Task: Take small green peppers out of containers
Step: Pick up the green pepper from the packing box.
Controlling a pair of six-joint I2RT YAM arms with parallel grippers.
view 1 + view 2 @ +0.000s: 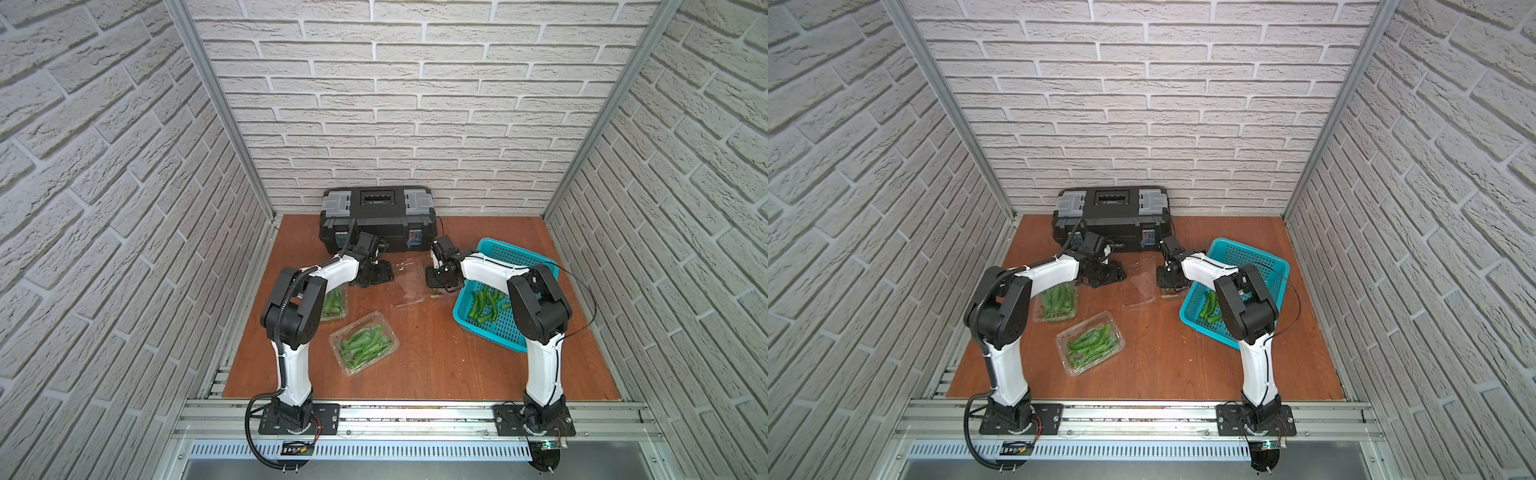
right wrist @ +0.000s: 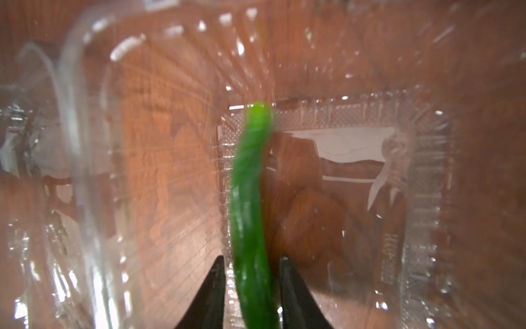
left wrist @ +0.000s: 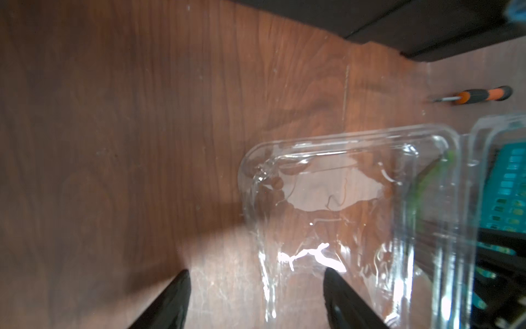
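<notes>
Three containers in both top views: two hold small green peppers near left arm, open container beside teal basket | left wrist: left gripper spread, empty, at its lid | right wrist: right gripper flanks one pepper inside it, grasp unclear.

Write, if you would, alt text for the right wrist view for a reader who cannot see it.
One green pepper sits between the black fingertips of the right gripper, which stand close on either side of it, inside an open clear plastic box on a brown wooden table. The picture is blurred, and no other pepper shows in the box.
</notes>
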